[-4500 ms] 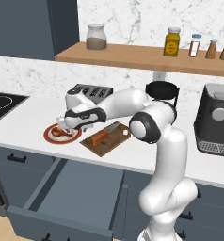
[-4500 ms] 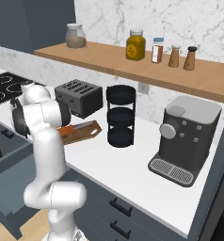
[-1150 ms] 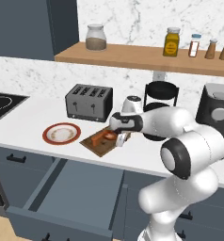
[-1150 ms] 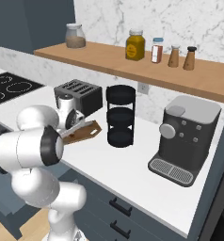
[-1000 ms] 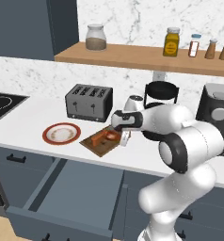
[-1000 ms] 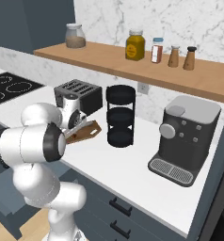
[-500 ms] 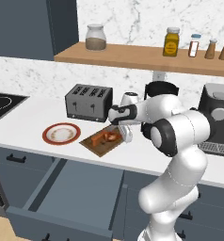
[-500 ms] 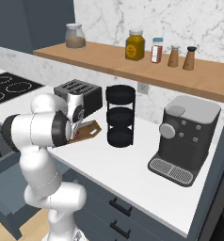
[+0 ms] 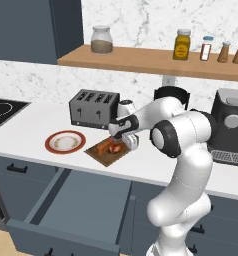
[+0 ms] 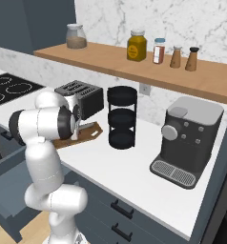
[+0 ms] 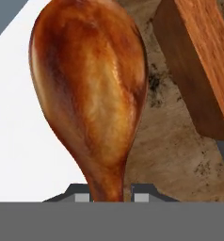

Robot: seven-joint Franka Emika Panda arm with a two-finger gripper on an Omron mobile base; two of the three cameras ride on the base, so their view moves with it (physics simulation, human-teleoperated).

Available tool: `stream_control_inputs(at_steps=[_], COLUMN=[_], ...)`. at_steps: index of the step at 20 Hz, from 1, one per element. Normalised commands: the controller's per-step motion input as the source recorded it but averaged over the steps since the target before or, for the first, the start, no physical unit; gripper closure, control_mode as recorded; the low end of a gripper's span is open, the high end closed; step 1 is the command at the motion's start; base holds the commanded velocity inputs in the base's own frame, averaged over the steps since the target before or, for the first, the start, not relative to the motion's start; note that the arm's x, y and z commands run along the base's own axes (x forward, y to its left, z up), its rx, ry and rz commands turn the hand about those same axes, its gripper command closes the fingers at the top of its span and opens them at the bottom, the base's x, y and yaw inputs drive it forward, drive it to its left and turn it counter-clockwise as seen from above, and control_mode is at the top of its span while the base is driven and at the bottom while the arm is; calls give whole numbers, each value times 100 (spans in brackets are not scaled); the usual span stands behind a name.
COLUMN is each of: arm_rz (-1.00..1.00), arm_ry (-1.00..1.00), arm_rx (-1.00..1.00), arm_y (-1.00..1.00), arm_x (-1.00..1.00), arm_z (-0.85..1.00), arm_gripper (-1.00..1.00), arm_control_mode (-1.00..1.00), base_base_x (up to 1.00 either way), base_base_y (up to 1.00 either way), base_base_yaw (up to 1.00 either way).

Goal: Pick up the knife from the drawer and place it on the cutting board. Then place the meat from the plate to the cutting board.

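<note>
One open drawer (image 9: pixel 76 210) fills the lower left; above it, mid-frame, the gripper (image 9: pixel 116 145) is clamped on the one drumstick (image 11: pixel 92 94) over the cutting board (image 9: pixel 107 152), beside one knife (image 11: pixel 203 61); one plate (image 9: pixel 65 142) sits left

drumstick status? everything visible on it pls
The meat is a glossy reddish-brown drumstick, fat at one end and tapering to a thin end that sits between the gripper fingertips. It lies over the cutting board, beside the knife's orange-red handle. Whether it rests on the wood cannot be told.
</note>
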Motion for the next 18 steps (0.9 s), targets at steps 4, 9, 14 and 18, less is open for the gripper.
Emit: stream_control_inputs(at_steps=[4,9,14,18], arm_rz=[4,1,0,0], arm_ry=[-4,-1,-1,0], arm_rx=[-8,-3,0,0], arm_y=[0,0,0,0], arm_x=[5,0,0,3], arm_z=[-37,-26,0,0], arm_gripper=[100,-100,-100,-100], arm_control_mode=[-100,-100,-100,-100], base_base_x=[0,0,0,0], base_base_y=[0,0,0,0], base_base_yaw=[0,0,0,0])
